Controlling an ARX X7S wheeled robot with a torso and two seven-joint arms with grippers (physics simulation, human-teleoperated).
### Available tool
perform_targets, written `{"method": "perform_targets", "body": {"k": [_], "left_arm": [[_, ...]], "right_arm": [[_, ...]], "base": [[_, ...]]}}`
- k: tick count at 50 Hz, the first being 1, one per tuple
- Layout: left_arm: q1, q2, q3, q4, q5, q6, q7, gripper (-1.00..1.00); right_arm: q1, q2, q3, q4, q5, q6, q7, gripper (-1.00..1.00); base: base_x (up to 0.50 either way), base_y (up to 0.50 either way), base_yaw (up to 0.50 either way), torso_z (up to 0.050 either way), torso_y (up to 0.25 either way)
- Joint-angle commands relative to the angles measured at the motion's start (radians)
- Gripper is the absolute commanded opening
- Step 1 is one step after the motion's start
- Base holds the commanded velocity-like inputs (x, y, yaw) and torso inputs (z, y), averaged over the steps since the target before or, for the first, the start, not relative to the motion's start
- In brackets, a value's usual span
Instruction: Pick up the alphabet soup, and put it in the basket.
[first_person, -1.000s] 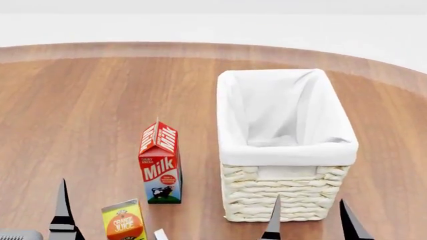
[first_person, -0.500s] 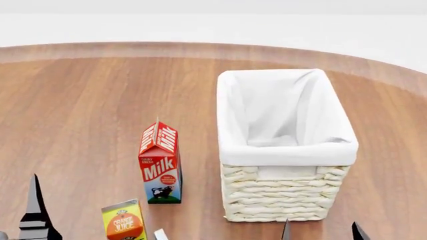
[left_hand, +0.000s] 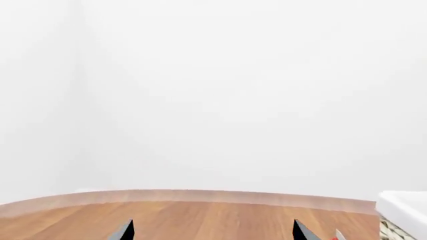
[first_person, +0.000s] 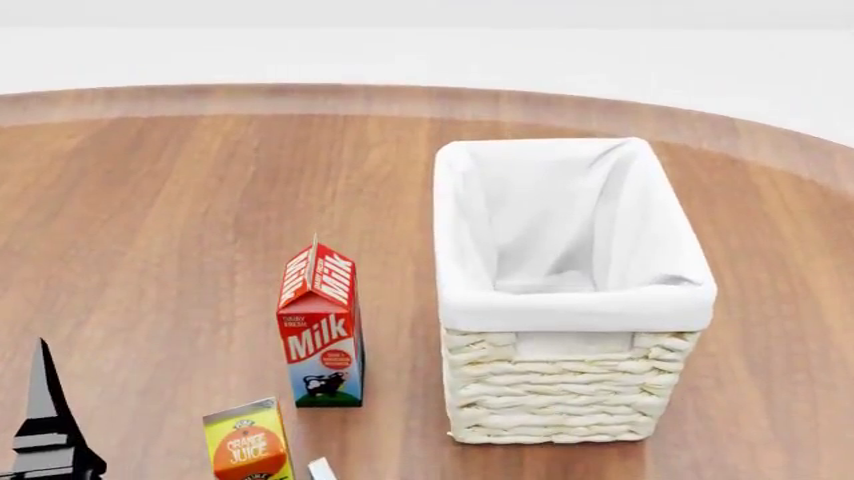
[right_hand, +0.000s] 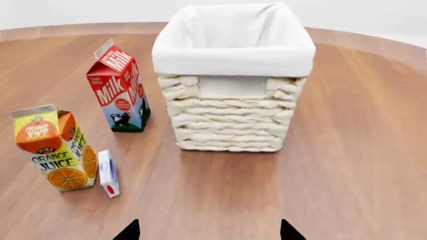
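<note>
The alphabet soup can shows in no view. The basket (first_person: 567, 290), cream wicker with a white cloth lining, stands right of centre on the round wooden table and is empty. It also shows in the right wrist view (right_hand: 233, 105), and its rim sits at the edge of the left wrist view (left_hand: 403, 206). My left gripper (left_hand: 213, 233) is open and empty, facing across the table toward the wall. Only one dark finger (first_person: 44, 420) of it shows in the head view, at the bottom left. My right gripper (right_hand: 209, 233) is open and empty, low over the table in front of the basket.
A red milk carton (first_person: 320, 325) stands left of the basket, also in the right wrist view (right_hand: 120, 90). An orange juice carton (first_person: 247, 440) (right_hand: 57, 148) and a small white box (right_hand: 108, 173) stand nearer me. The table edge (first_person: 400, 95) curves round behind.
Both grippers have pulled back toward me. The right gripper's fingers have dropped out of the head view. The left finger has moved left. The objects have not moved.
</note>
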Motion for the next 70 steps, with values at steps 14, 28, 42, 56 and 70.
{"method": "perform_targets", "body": {"k": [14,28,42,56,70], "left_arm": [[0.0,-0.013,-0.013,-0.01,-0.026,0.006,-0.013,1.0],[-0.002,-0.019,-0.01,0.0,-0.03,-0.001,-0.025,1.0],[0.0,-0.027,-0.014,0.021,-0.041,-0.013,-0.035,1.0],[0.006,-0.035,-0.01,0.038,-0.046,-0.018,-0.042,1.0],[0.009,-0.039,-0.011,0.052,-0.057,-0.02,-0.05,1.0]], "right_arm": [[-0.121,0.085,0.057,-0.084,0.201,0.118,0.15,1.0],[-0.057,0.109,-0.061,-0.075,0.172,0.133,0.166,1.0],[0.059,0.107,-0.179,-0.033,0.163,0.159,0.173,1.0],[0.111,0.098,-0.244,0.041,0.112,0.155,0.141,1.0],[0.174,0.092,-0.318,0.122,0.056,0.156,0.103,1.0]], "base": [[0.0,0.0,0.0,0.0,0.0],[0.0,0.0,0.0,0.0,0.0],[0.0,0.0,0.0,0.0,0.0],[0.0,0.0,0.0,0.0,0.0],[0.0,0.0,0.0,0.0,0.0]]}}
